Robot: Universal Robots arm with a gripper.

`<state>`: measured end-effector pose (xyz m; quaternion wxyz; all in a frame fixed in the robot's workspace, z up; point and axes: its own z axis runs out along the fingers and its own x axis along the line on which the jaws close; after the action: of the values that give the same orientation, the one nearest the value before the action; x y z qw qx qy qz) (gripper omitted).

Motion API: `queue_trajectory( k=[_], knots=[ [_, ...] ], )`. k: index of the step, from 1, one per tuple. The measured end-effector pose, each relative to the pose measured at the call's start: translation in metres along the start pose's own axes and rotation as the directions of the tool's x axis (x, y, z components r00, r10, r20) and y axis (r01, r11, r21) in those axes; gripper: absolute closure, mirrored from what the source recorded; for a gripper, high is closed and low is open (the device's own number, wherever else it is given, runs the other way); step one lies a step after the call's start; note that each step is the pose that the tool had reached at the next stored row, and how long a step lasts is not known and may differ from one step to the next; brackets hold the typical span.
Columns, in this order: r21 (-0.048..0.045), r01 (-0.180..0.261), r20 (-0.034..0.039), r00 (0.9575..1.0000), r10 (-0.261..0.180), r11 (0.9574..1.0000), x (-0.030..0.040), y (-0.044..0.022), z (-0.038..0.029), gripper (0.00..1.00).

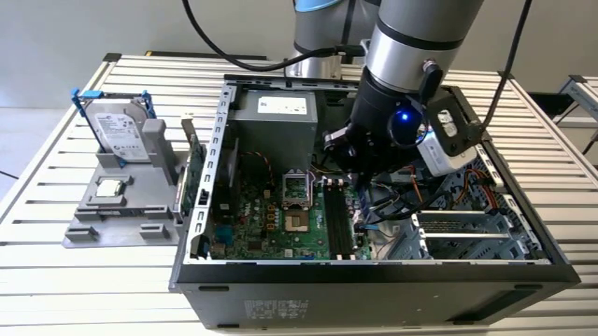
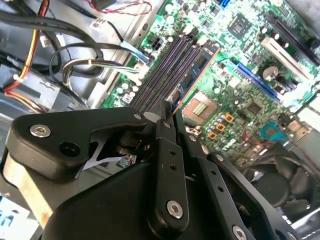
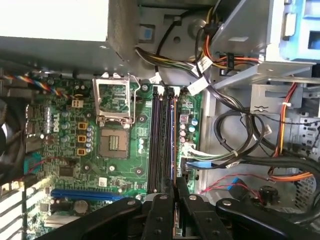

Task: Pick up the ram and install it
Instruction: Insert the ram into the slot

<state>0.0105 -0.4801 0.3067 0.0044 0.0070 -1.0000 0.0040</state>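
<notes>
Tool [image 2: 169,107]: pinches narrowly on the ram [image 2: 197,67], fingers almost together at the stick's near end in both wrist views. Stands the ram on edge, lined up along the black memory slots [image 3: 159,140] of the motherboard [image 3: 65,150]; cannot tell whether seated or just above. Sits beside the open processor socket [image 3: 112,145], with bundled cables [image 3: 240,150] on the slots' other side. Reaches down into the open computer case [image 1: 374,280] on the slatted tabletop [image 1: 94,280]. Toward the exterior view's left, well apart: a gray holder [image 1: 103,224] carrying a hard drive [image 1: 122,129] and a small square chip [image 1: 110,187].
</notes>
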Motion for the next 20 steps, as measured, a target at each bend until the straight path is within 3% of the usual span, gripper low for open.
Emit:
queue_trajectory(
  k=[6, 20],
  knots=[
    [-0.0005, -0.082, 0.0002, 0.9967, 0.082, 0.9967, 0.0000, 0.0000, 0.0034, 1.00],
    [-0.0003, -0.050, 0.0075, 0.9987, 0.050, 0.9988, -0.0001, 0.0003, 0.0097, 1.00]
  ],
)
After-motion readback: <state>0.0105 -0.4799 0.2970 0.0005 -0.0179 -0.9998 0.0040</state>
